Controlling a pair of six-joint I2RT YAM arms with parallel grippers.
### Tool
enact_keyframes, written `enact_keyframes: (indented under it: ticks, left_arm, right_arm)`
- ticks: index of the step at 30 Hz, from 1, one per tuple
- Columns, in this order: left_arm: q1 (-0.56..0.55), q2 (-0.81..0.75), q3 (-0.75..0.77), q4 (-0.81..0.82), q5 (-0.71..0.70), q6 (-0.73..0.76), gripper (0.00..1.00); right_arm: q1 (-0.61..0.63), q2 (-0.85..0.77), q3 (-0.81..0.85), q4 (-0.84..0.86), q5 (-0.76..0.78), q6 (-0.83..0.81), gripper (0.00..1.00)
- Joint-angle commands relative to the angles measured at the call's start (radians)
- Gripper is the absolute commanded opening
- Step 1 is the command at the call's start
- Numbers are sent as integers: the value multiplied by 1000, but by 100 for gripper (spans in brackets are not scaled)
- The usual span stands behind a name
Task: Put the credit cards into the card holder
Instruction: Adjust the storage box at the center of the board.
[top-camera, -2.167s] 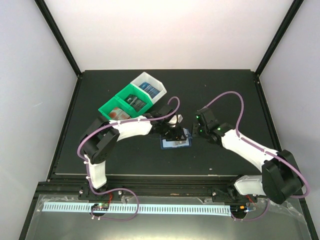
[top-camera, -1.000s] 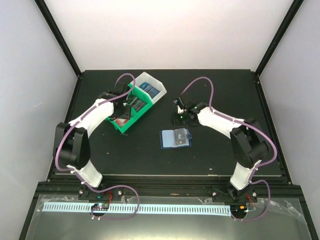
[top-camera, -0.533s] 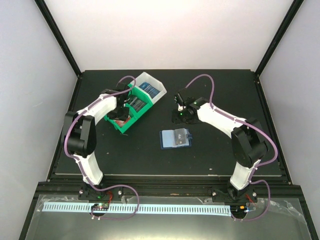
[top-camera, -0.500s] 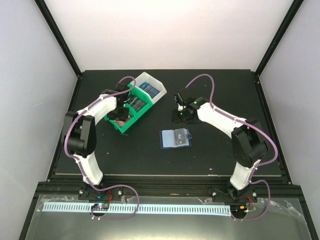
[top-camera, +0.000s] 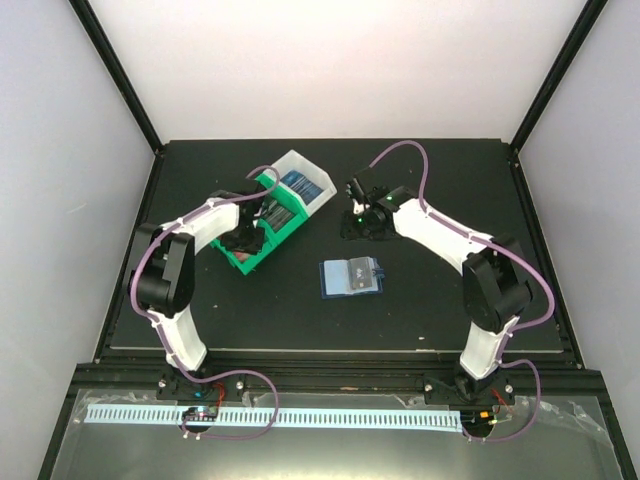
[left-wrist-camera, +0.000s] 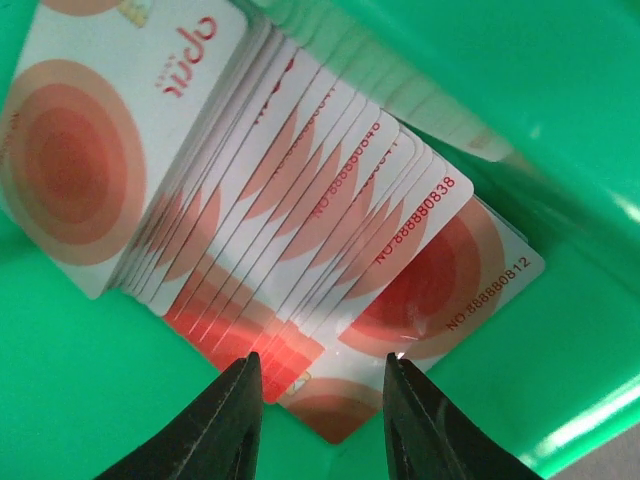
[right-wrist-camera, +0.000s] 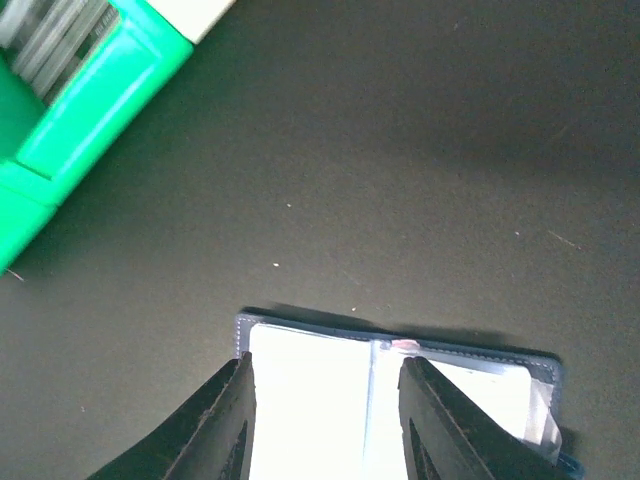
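A black table (top-camera: 430, 190) carries a green-and-white bin (top-camera: 252, 258) at back left. Well apart from it, near the middle, the card holder (top-camera: 352, 277) lies open and flat. My right pincer (right-wrist-camera: 325, 372) hovers behind its far edge, jaws half parted and empty. My left pincer (left-wrist-camera: 320, 378) is down in a green compartment, jaws partly parted astride a corner of the fanned red-and-white credit cards (left-wrist-camera: 250, 190). Whether it pinches any, I cannot tell.
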Motion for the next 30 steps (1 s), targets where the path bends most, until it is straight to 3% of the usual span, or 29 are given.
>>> enact_keyframes:
  ticks: [1,8,16,24,30]
  left_arm:
    - [-53,-19,-28,-96,83,-9,35]
    - [-144,-94,-76,-102,208,-99,35]
    - [-219,-165,-20,-153,125,-134,38]
    - [-217,-333,-61,-118,-63,-106,75]
    - [-185,-367,-120,-87,-92,-55,82]
  right_arm:
    - [-22,18,36,16,-34,-21,42]
    - [-65,21,36,37,-104,-52,42]
    - [-67,38,55,28,-176,-76,42]
    - [-55,66,91,83,-213,25,43]
    - [-4,98,84,172,-256,91,46]
